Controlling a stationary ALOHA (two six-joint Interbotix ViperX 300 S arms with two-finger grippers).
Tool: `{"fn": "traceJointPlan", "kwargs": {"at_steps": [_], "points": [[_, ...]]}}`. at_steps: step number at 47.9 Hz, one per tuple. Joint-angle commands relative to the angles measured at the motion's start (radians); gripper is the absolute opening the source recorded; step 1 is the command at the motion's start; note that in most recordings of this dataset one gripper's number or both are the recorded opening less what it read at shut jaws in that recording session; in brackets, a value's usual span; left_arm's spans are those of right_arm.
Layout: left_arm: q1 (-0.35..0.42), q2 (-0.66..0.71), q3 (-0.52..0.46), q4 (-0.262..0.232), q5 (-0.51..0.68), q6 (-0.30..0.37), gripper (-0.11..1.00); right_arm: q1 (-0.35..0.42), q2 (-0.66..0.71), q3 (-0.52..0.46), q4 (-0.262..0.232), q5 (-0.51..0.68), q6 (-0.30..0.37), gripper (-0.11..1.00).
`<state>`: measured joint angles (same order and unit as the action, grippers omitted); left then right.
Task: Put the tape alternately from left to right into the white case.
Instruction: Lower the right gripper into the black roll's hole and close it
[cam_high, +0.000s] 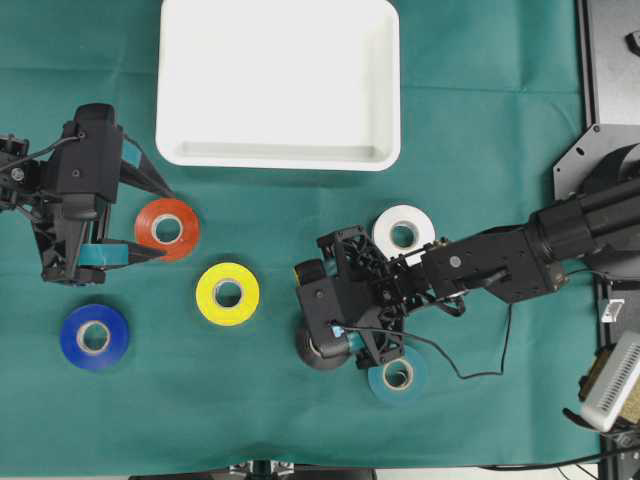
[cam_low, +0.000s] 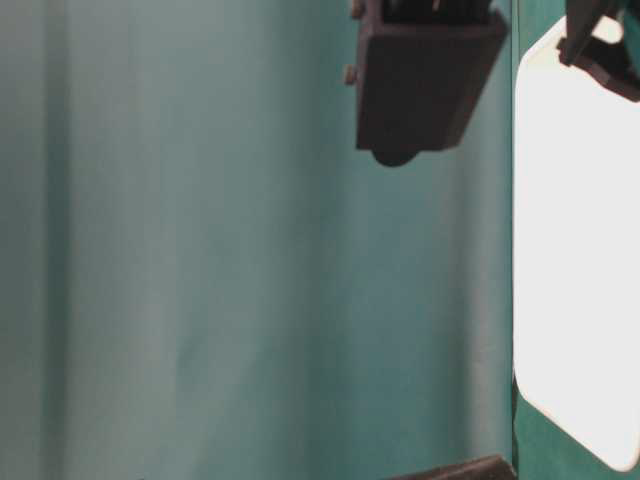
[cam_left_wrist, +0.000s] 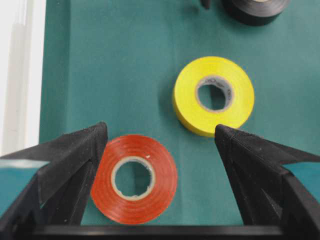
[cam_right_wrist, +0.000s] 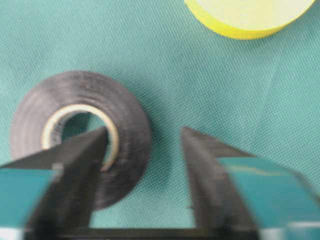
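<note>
Tape lies in six rolls on the green desk, one each: red (cam_high: 167, 228), yellow (cam_high: 228, 293), blue (cam_high: 94, 337), white (cam_high: 403, 233), teal (cam_high: 397, 374), black (cam_high: 322, 350). One white case (cam_high: 278, 82) sits at the far edge. Left pincer (cam_high: 140, 220) gapes around red; right pincer (cam_right_wrist: 145, 150) straddles black's wall, not yet clenched.

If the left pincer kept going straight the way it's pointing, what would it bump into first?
Probably the red tape roll, which lies on the cloth between the open left pincer's tips, closer to one of them. The yellow roll sits farther ahead and slightly aside. How high the pincer hangs is unclear.
</note>
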<state>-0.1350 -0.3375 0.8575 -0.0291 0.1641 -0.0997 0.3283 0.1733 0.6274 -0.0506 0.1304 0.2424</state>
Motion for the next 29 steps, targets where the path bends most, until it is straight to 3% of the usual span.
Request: {"fn": "traceJointPlan", "kwargs": {"at_steps": [1,6,29], "points": [[-0.002,-0.015,-0.011,0.002,-0.006,-0.002,0.59,0.002,-0.017,-0.017,-0.003,-0.006,-0.003,0.43],[-0.003,-0.015,-0.011,0.002,-0.006,-0.002,0.59,0.0,-0.017,-0.023,-0.003,-0.003,-0.005,0.19],[-0.003,-0.015,-0.011,0.002,-0.006,-0.002,0.59,0.0,-0.107,-0.028,-0.003,0.002,-0.005,0.18]]}}
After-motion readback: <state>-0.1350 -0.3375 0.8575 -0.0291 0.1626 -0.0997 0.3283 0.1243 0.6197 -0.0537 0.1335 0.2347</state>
